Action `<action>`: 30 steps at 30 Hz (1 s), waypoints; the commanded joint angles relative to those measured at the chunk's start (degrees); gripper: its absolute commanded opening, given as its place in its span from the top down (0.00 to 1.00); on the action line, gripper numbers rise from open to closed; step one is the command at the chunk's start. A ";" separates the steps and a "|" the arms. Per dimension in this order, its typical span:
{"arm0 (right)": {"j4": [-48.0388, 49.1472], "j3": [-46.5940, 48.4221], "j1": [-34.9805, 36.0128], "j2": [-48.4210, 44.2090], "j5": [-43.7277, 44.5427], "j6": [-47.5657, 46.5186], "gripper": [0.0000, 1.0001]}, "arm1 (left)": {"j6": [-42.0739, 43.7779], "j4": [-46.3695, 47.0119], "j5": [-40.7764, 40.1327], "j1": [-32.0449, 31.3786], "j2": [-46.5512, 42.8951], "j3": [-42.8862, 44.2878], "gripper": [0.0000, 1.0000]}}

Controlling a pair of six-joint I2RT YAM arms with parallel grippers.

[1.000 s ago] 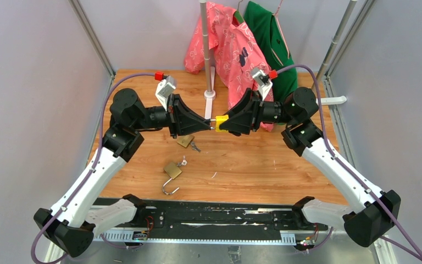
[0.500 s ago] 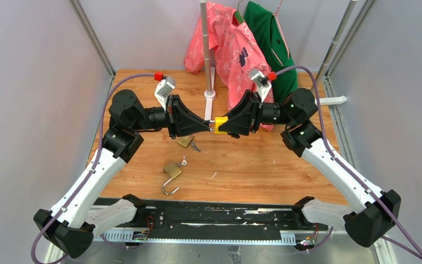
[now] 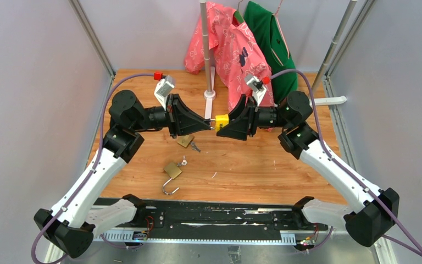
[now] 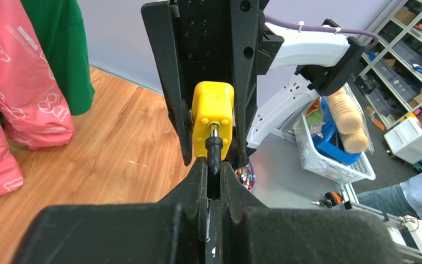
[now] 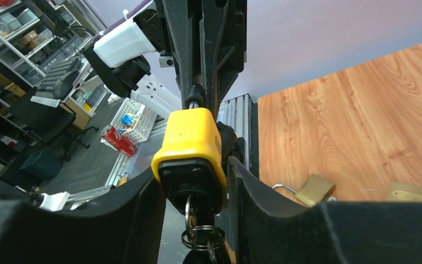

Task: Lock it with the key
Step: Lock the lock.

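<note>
Above table (image 3: 253,165) centre: right gripper (image 5: 193,176) stands part open around yellow padlock (image 3: 221,119); left gripper (image 4: 213,170), at its 9 o'clock, pinches shackle (image 4: 214,148). Key (image 5: 189,208) sits in keyhole. Likely remaining: seat shackle, turn key.

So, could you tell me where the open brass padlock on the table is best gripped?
I'd take the open brass padlock by its body, across the two narrow edges, coming straight down: it lies flat on the table, its swung-out shackle pointing toward the arm bases, clear of those edges.
</note>
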 commanded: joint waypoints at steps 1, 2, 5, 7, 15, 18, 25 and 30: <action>3.03 -0.85 0.65 -1.28 -0.07 2.19 0.49 | 1.12 0.93 0.34 0.04 -1.20 1.06 1.00; 3.05 -0.80 0.67 -1.52 0.04 2.28 0.47 | 1.54 0.48 0.35 0.04 -1.20 1.07 1.00; 2.41 -0.26 0.65 -2.22 0.41 2.06 0.44 | 1.85 0.01 0.39 0.04 -1.43 1.05 1.00; 2.21 0.06 0.64 -2.61 0.58 1.98 0.42 | 1.86 0.00 0.38 0.04 -1.46 0.97 1.00; 1.39 0.27 0.66 -2.66 1.42 1.23 0.61 | 1.42 0.50 0.62 0.04 -1.44 1.16 1.00; 1.75 0.40 0.67 -2.58 1.55 1.43 0.59 | 1.66 0.06 0.94 0.06 -1.40 0.99 1.00; 2.39 0.53 0.67 -2.10 2.32 1.78 0.59 | 1.69 0.00 1.10 0.04 -1.58 0.94 1.00; 2.75 0.15 0.61 -1.49 2.46 2.60 0.98 | 1.68 0.00 1.07 0.04 -1.98 0.77 1.00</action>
